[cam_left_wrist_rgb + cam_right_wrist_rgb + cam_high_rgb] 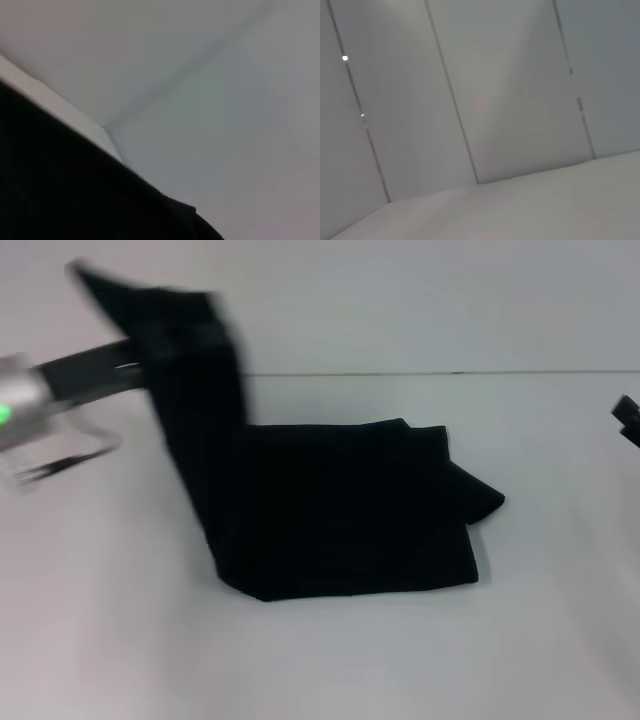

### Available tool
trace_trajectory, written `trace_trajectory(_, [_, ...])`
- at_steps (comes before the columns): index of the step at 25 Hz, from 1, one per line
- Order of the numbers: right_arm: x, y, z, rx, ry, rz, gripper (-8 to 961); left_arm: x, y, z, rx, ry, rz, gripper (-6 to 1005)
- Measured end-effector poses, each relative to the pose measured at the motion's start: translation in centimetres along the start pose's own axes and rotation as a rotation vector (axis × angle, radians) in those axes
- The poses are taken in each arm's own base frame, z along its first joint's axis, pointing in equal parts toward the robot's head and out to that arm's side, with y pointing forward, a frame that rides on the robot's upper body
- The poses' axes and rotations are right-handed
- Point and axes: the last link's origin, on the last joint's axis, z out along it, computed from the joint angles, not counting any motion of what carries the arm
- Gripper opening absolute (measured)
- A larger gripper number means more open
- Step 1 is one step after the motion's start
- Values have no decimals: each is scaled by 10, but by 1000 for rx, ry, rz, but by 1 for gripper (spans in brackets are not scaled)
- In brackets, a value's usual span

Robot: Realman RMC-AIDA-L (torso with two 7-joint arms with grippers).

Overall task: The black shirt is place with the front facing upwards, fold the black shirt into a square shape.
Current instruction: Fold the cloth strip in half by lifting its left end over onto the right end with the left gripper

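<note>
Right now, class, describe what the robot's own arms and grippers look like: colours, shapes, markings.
The left arm has a silver-grey cylindrical segment with a green light, then a black gripper. Only a black, angular tip of the right gripper shows at the head view's edge.

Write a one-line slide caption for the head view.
Left gripper lifts one end of the black shirt off the white table.
</note>
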Motion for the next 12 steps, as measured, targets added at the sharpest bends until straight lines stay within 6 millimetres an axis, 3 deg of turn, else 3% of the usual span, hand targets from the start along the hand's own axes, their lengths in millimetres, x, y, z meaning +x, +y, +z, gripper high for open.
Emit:
trace_trajectory(5, [7,-5,-15,34,4,17,905,-28,28,85,-86,-174,80,94])
trace_trajectory(9, [12,-5,-20,43,12,20,905,-67,27,128,-62,-293,108,107])
trace_trajectory(12, [17,-2,-21,43,17,22,904,-91,16,141,5,-312,116,117])
